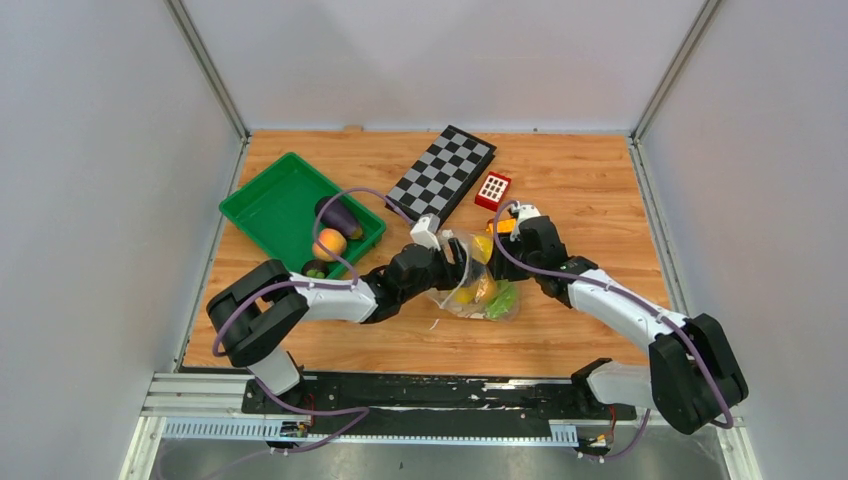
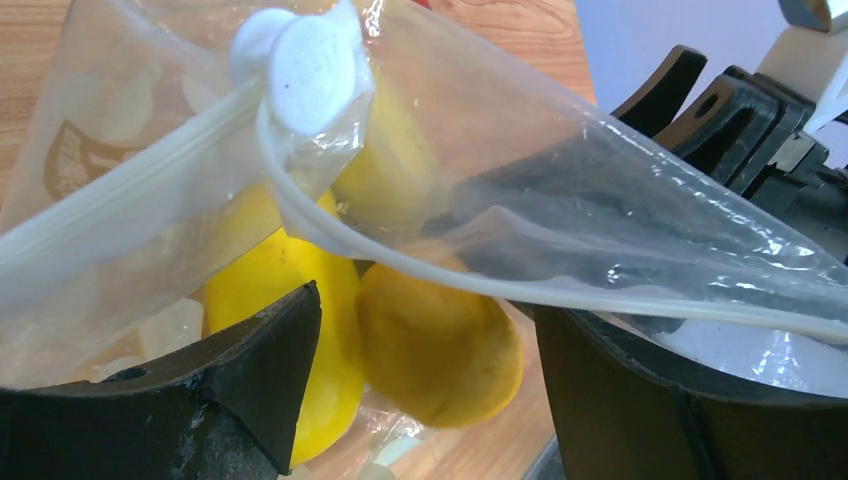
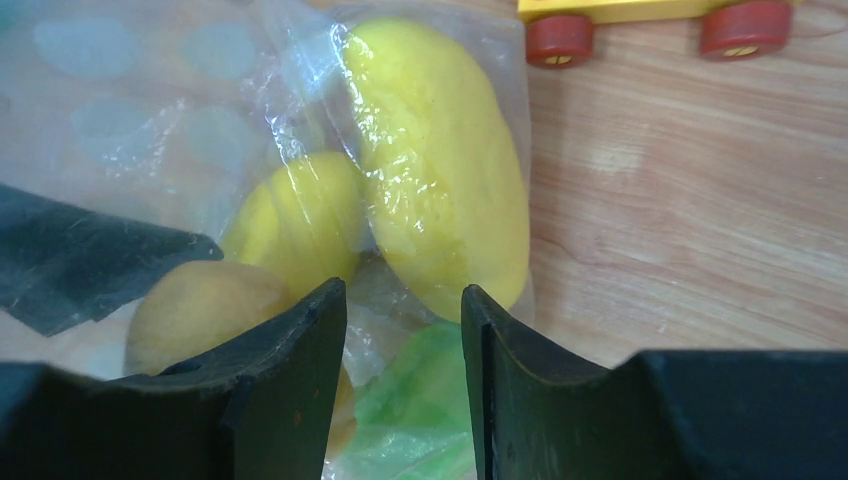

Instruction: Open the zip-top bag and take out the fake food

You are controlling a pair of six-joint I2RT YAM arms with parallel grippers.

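The zip-top bag (image 1: 462,297) lies mid-table between both grippers, holding yellow pieces (image 1: 481,247) and a green lettuce leaf (image 1: 503,298). My left gripper (image 1: 458,262) is open at the bag's left side. In the left wrist view (image 2: 425,305) the zip strip and white slider (image 2: 310,65) cross above its fingers, and an orange-yellow piece (image 2: 440,345) sits between them. My right gripper (image 1: 505,240) stands at the bag's upper right. Its fingers (image 3: 402,290) are narrowly apart over the bag, above the green piece (image 3: 420,400) and beside a yellow piece (image 3: 440,170).
A green tray (image 1: 262,180) at the left holds a purple eggplant (image 1: 338,215), a peach (image 1: 329,243) and a small dark piece (image 1: 315,268). A chessboard (image 1: 443,170) and a red block (image 1: 492,190) lie behind the bag. A yellow toy car (image 3: 640,10) sits just past the bag.
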